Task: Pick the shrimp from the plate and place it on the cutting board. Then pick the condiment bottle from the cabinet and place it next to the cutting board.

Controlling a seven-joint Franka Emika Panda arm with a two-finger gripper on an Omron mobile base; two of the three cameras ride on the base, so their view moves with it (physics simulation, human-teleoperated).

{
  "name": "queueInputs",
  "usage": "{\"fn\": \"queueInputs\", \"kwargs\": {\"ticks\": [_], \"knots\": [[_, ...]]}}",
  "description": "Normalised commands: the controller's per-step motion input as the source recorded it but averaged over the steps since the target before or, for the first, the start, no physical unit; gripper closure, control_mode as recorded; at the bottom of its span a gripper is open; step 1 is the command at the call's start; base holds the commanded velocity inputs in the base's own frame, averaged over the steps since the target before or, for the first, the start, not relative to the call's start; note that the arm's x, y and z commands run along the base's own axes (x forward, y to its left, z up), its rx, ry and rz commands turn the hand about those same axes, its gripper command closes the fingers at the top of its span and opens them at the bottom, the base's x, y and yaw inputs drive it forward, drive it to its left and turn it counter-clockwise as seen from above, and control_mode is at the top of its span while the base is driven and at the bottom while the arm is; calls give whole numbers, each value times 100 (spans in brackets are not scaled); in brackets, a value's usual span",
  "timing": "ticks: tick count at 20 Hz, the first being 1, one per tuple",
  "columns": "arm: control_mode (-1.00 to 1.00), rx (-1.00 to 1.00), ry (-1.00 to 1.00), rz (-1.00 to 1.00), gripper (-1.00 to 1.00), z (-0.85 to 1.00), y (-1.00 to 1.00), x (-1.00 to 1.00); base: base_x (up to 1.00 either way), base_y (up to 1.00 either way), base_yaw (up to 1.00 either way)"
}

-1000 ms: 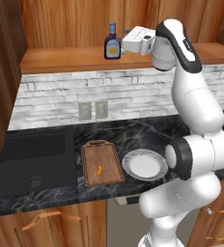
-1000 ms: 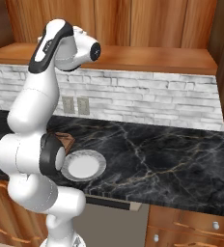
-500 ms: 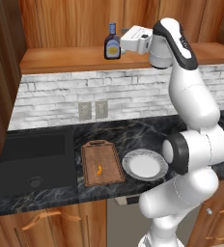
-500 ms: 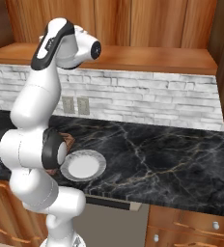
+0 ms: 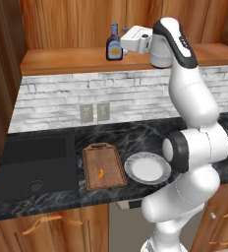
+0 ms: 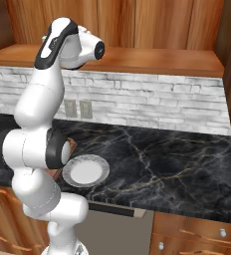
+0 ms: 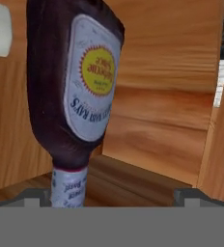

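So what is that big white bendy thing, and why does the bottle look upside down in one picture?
That white thing is a robot arm in a pretend kitchen. Two pictures come from cameras behind it, one on each side. The third comes from a camera on its hand, and the hand is turned over, so the condiment bottle looks upside down there. Really the bottle stands upright on the cabinet shelf. The hand is open, right next to the bottle, holding nothing yet. Down on the black counter a little orange shrimp lies on the brown cutting board, beside a bare white plate. A dark sink sits to the left.
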Motion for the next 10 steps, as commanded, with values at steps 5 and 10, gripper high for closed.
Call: {"fn": "queueInputs", "kwargs": {"ticks": [5,10], "knots": [[-100,0,0,0,-100,-3,0,21,0,0,0],[-100,0,0,0,-100,-4,3,20,0,0,0]]}}
